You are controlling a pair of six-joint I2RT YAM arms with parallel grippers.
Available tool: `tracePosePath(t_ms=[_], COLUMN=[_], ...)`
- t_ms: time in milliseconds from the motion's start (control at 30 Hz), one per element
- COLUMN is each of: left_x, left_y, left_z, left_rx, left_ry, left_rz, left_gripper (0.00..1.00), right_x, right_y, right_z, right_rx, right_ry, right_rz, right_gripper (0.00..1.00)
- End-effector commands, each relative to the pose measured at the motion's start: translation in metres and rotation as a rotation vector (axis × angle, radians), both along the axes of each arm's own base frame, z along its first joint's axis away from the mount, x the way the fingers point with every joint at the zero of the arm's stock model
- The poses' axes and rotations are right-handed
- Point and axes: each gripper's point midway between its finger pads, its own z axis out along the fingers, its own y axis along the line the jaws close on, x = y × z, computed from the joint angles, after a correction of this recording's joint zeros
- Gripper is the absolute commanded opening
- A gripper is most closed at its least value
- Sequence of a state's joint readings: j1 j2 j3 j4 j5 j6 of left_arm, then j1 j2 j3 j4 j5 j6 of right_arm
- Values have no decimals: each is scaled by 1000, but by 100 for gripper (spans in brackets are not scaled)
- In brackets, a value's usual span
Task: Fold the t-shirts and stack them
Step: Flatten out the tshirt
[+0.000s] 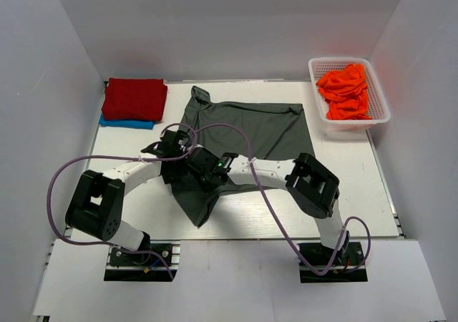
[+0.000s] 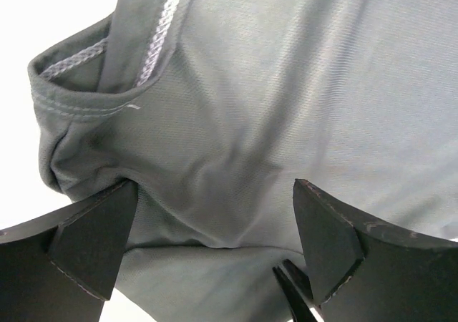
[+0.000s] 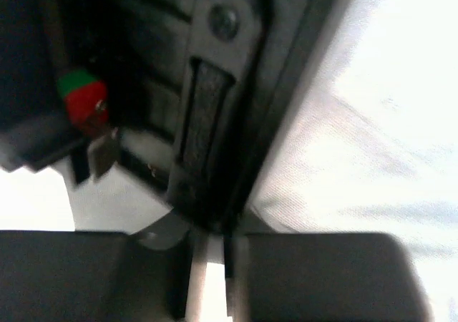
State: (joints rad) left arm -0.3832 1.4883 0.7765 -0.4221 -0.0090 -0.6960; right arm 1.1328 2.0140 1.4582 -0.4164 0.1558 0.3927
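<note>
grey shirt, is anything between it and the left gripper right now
Nothing visible. The left gripper is open, with a bunched fold of the grey shirt between its fingers. The right gripper sits close beside it over the same cloth, not in between.

Large charcoal-grey cloth t-shirt lies mid-table on the flat white table. At the far left corner, a folded red cloth t-shirt lies on a folded blue cloth t-shirt. A white plastic lattice basket, far right, holds bright orange cloth t-shirts. The left gripper and right gripper sit side by side over the grey shirt's near-left part.
</note>
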Motion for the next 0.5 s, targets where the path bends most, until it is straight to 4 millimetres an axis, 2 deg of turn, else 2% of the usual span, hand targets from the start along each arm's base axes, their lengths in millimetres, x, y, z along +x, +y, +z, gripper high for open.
tracePosePath(t_ms=[0, 67, 100, 133, 333, 400, 467], left_x=[-27, -30, -28, -28, -26, -26, -25], left_y=[-6, -5, -7, -7, -10, -10, -11], left_z=[-26, -32, -31, -31, -33, -33, -31], left_rx=[-39, -28, -40, -40, -50, -50, -50], left_ry=[108, 126, 122, 122, 127, 127, 127], left_rz=[-37, -45, -50, -50, -55, -55, -55], left_gripper=[100, 100, 100, 100, 100, 100, 100], right_x=[12, 10, 2, -3, -34, -35, -41], right_y=[-3, -4, -13, -16, -45, -44, -34], right_z=[51, 81, 68, 73, 28, 19, 14], right_rx=[72, 148, 136, 153, 68, 52, 62], right_ry=[-91, -116, -91, -86, 0, 2, 22], right_rz=[-37, -46, -31, -27, 43, 69, 107], right_gripper=[17, 24, 24, 24, 26, 26, 26])
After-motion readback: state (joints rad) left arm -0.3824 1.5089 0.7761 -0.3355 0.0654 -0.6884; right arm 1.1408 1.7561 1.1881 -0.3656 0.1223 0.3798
